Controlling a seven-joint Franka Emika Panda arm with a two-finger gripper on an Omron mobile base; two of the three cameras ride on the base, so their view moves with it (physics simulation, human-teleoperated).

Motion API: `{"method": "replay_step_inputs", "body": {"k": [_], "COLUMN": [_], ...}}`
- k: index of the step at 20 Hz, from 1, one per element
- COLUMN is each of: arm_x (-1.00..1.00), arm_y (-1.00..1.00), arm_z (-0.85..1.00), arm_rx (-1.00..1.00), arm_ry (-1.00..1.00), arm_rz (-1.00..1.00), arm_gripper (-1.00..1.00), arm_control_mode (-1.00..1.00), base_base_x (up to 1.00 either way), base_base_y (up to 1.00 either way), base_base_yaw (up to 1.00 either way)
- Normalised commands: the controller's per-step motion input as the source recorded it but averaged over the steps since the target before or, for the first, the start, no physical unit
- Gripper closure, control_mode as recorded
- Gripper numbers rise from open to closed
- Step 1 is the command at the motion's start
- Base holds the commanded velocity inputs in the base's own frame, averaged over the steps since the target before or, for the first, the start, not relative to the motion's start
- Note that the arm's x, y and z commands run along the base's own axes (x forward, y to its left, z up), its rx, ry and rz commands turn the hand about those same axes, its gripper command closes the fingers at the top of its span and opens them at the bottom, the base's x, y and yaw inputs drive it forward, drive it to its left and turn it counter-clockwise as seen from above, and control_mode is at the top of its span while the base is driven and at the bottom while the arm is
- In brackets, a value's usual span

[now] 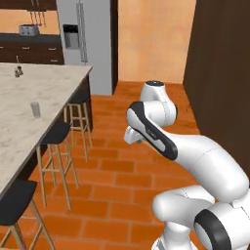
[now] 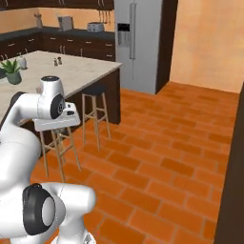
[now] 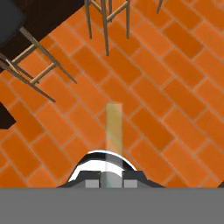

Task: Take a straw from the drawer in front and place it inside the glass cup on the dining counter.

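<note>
The end effector [image 3: 109, 183] is clamped on the straw [image 3: 113, 131], which juts forward from between the fingertips as a pale, half-transparent sliver over the orange brick floor [image 3: 175, 96]. It looks feather-light and slender, likely to bend or slip if squeezed off-centre, so a pinch low on its length seems sensible. Bar stools [image 1: 61, 134] line the table [image 1: 29, 127], and the glass cup [image 1: 35, 109] stands well apart on the marble top. The fingertips themselves are barely visible, and the straw's faint far end is hard to trace.
</note>
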Motion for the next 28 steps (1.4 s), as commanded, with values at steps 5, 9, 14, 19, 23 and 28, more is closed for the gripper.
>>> {"method": "replay_step_inputs", "body": {"k": [5, 9, 14, 19, 23, 28], "arm_x": [0.0, 0.0, 0.0, 0.0, 0.0, 0.0], "arm_y": [0.0, 0.0, 0.0, 0.0, 0.0, 0.0], "arm_z": [0.0, 0.0, 0.0, 0.0, 0.0, 0.0], "arm_rx": [0.0, 0.0, 0.0, 0.0, 0.0, 0.0], "arm_ry": [0.0, 0.0, 0.0, 0.0, 0.0, 0.0], "arm_rz": [0.0, 0.0, 0.0, 0.0, 0.0, 0.0], "arm_gripper": [1.0, 1.0, 1.0, 1.0, 1.0, 1.0], "arm_control_mode": [1.0, 1.0, 1.0, 1.0, 1.0, 1.0], "base_base_x": [0.97, 0.92, 0.87, 0.82, 0.87, 0.89], "base_base_y": [-0.55, -0.5, -0.52, -0.51, -0.39, -0.24], "base_base_yaw": [0.58, 0.62, 0.63, 0.61, 0.6, 0.54]}}
